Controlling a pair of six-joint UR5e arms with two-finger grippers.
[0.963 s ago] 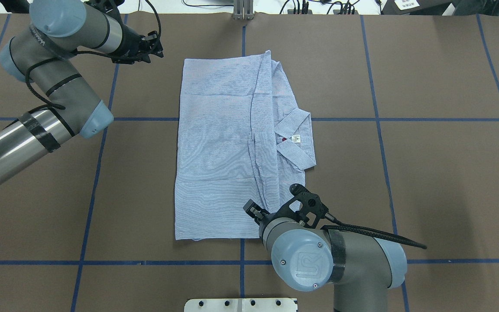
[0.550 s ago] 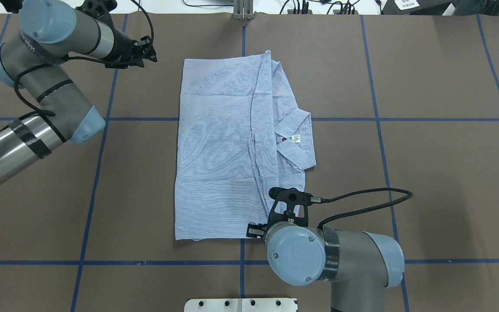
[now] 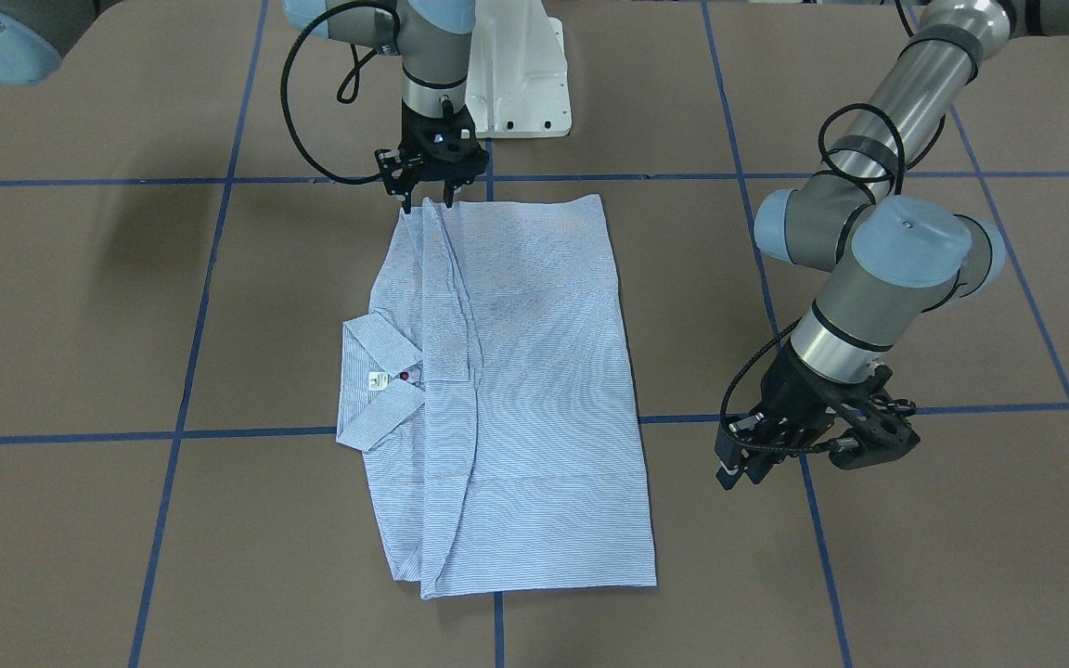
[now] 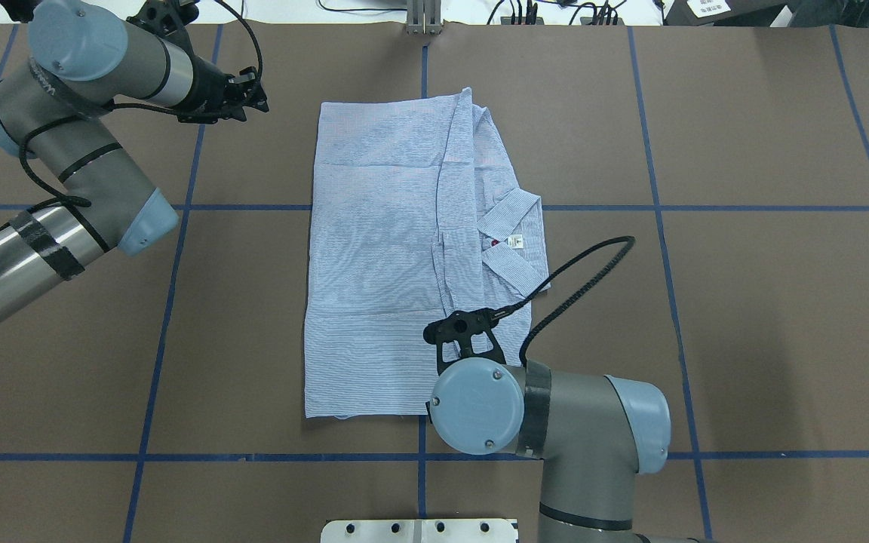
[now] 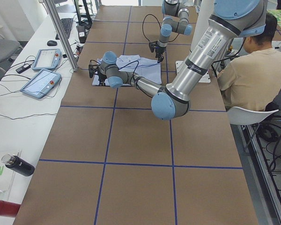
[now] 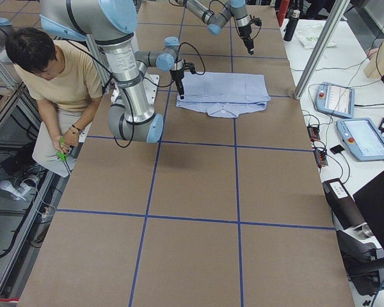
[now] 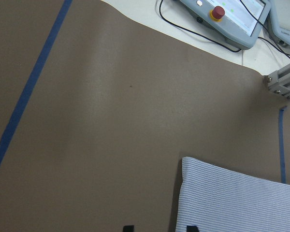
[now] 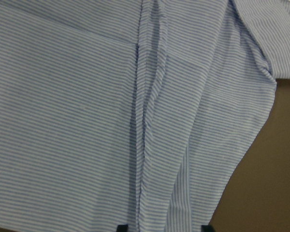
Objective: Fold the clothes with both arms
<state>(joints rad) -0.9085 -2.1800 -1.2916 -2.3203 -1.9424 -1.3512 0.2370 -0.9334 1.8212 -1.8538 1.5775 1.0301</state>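
The clothes are one light blue striped shirt lying folded flat on the brown table, with its collar and white tag facing right. My right gripper points down over the shirt's near edge by the lengthwise fold. It is open, and in the right wrist view the fingertips stand apart above the fabric ridge. From overhead the right arm's own wrist hides it. My left gripper hangs open beside the shirt's far left corner, off the cloth, with nothing between its fingers.
A white base plate sits at the table's near edge. A metal post stands at the far edge, with teach pendants behind it. A seated person is beside the robot. Blue tape lines cross the brown surface.
The right wrist has swung left and turned over the shirt's near edge, its cable looping upward. The left gripper has drawn back slightly to the left, away from the shirt.
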